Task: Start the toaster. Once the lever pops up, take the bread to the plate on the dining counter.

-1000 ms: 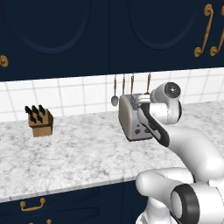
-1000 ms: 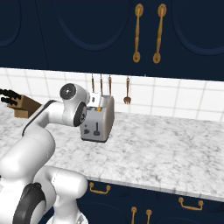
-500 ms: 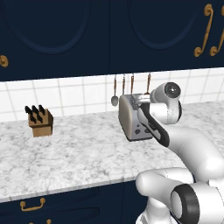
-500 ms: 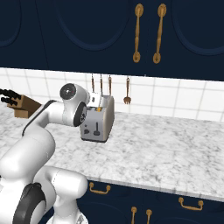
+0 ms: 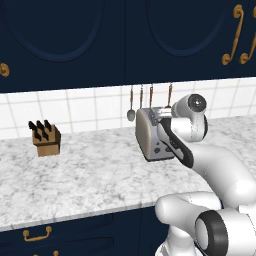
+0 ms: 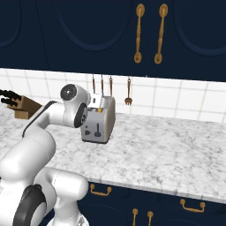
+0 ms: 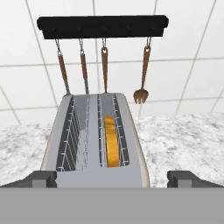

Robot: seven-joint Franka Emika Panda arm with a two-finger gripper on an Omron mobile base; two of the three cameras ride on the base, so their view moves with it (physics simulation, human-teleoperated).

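Kitchen setting: dark navy wall cupboards with brass handles over a white tiled wall, and below them a speckled marble tabletop (image 5: pixel 90 175). The landmark is the toaster (image 5: pixel 151 135), standing upright on the tabletop close to the tiled wall. Directly behind it hangs a black rail (image 7: pixel 103 26) carrying four utensils; the fork (image 7: pixel 141 94) hangs at one end. A wooden knife block (image 5: pixel 46 139) stands well apart from the toaster, along the same wall.

The bread (image 7: pixel 112 142) sits down inside one of the two top slots — its upper edge shows as an orange-tan strip below the slot rim. The other slot appears empty. Neither the plate nor the dining counter could be inspected from here.

The tool (image 7: pixel 112 179) hangs just above the near end of the toaster, jaws spread wide, the left fingertip overlapping the body and the right one beyond its side, gripping nothing. The lever cannot be made out with certainty from above.

Risks, as judged:
- With the jaws this wide, a descent could straddle the toaster instead of pressing the lever; toasting would not start.
- An off-centre push could slide or tip the toaster toward the wall.
- Reaching into the slot before the bread rises risks catching the wire guides — or crushing the slice.
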